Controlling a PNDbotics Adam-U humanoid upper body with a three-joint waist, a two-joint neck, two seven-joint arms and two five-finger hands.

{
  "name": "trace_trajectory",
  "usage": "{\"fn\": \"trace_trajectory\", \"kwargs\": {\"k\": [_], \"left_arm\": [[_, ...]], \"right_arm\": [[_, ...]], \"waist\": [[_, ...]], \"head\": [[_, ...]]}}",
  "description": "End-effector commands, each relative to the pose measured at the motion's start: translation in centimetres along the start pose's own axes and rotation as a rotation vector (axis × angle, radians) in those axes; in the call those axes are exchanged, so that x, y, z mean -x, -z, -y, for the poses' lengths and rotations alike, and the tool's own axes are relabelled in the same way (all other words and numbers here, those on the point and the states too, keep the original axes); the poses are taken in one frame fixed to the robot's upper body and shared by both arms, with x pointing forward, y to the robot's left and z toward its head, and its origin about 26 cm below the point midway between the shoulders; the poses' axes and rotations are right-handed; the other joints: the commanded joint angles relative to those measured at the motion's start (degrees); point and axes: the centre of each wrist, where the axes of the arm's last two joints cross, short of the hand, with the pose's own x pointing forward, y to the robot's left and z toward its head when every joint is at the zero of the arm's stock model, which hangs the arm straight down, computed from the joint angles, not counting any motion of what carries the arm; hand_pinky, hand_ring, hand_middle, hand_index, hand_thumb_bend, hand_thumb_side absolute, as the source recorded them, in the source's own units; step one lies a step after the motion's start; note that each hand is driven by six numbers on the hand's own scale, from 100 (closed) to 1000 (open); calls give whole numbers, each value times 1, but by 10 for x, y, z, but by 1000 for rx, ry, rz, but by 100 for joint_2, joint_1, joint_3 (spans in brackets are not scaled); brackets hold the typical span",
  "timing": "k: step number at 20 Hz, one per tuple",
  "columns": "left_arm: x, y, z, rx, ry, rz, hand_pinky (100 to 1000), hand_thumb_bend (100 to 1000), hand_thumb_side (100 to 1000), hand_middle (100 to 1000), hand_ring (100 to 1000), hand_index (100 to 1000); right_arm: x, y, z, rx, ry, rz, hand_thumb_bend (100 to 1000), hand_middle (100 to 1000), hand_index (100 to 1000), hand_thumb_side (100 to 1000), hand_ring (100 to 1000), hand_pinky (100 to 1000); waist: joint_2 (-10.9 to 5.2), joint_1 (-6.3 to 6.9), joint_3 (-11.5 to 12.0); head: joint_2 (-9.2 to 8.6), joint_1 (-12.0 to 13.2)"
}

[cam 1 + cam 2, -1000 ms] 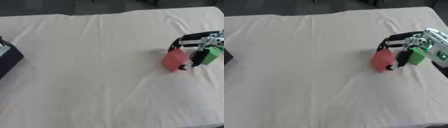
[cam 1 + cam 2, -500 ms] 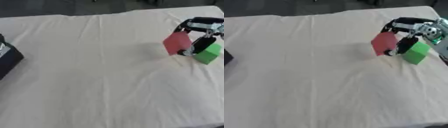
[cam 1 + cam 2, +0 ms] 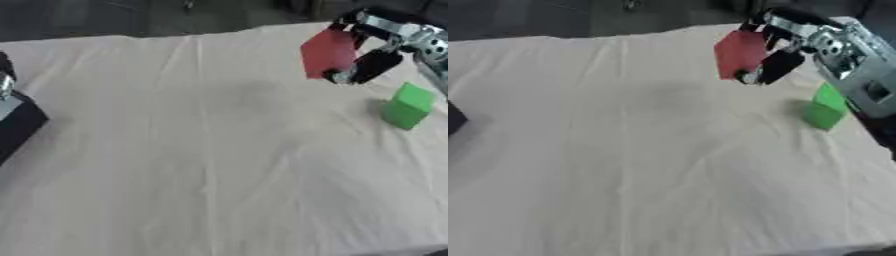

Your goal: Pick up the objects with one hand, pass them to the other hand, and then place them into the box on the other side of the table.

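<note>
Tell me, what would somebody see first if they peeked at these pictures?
First the red block, held up off the table near the far right corner by the robot's right hand, whose black fingers curl round it. Next the bright green block, sitting alone on the cream tablecloth just below that hand. Last, at the left edge, the corner of a dark box.

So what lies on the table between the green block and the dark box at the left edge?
Nothing: in the left eye view only bare cream cloth runs from the green block to the dark box. The red block is held above it in the right hand.
</note>
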Motion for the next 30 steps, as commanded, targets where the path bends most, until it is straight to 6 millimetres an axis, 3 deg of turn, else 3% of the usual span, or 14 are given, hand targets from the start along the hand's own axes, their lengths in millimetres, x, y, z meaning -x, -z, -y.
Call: {"fn": "trace_trajectory", "kwargs": {"k": [1, 12, 18, 25, 30], "left_arm": [[-16, 3, -7, 5, -11, 56, 843, 100, 533, 718, 913, 754], [-63, 0, -8, 96, -86, 234, 832, 100, 563, 731, 908, 766], [-88, -8, -11, 161, -104, 305, 828, 100, 573, 729, 907, 760], [-119, -4, -10, 258, -74, 459, 826, 100, 527, 737, 903, 766], [-138, -2, -2, 348, 2, 551, 828, 100, 436, 764, 908, 781]], "right_arm": [[-10, 8, 0, 40, 17, 14, 274, 525, 604, 100, 603, 621], [-53, 34, -30, 193, 130, 89, 179, 512, 590, 100, 584, 529], [-75, 46, -47, 200, 132, 143, 184, 513, 590, 100, 585, 526], [-89, 57, -65, 192, 169, 164, 124, 512, 589, 100, 583, 507], [-98, 62, -75, 191, 207, 171, 100, 509, 586, 100, 579, 498]], "waist": [[-165, -1, -3], [-236, 45, 0], [-237, 47, 71], [-259, 45, 174], [-256, 66, 209]], "head": [[4, -46], [63, 124], [58, 185], [61, 147], [46, 107]]}}
